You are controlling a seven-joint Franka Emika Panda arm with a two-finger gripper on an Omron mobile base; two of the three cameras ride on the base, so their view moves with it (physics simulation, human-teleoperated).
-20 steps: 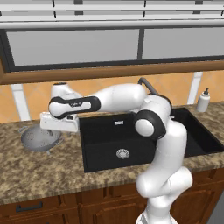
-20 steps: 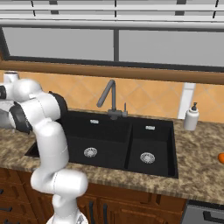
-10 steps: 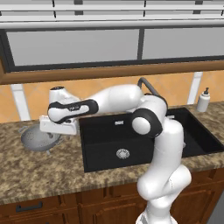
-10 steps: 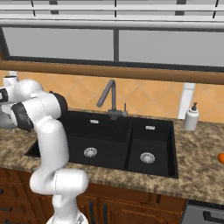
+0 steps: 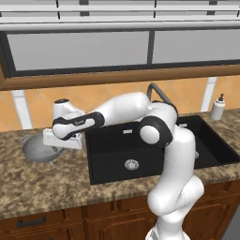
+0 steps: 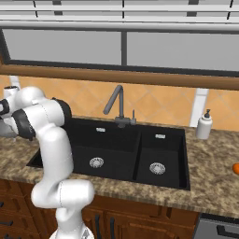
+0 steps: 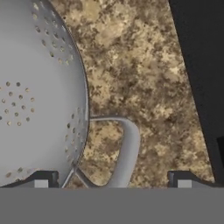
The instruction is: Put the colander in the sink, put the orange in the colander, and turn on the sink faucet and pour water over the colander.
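Note:
The grey metal colander (image 5: 38, 149) stands on the granite counter left of the black double sink (image 5: 154, 145). My gripper (image 5: 57, 144) hangs low over the colander's right side handle. In the hand view the holed colander bowl (image 7: 35, 96) lies at the left. Its loop handle (image 7: 127, 148) sits between my two fingertips, and the gripper (image 7: 111, 180) is open, wide apart. The dark gooseneck faucet (image 6: 116, 105) rises behind the sink (image 6: 121, 149). The orange (image 6: 236, 168) lies on the counter at the far right edge.
A white soap dispenser (image 6: 204, 125) stands at the back right of the sink, also seen as the dispenser (image 5: 217, 107). The sink's black edge (image 7: 201, 78) runs close to the right of the colander handle. Brown speckled counter (image 5: 47, 183) stretches in front of the colander.
The hand has come down a little toward the colander's right handle. The colander, orange and faucet have not moved.

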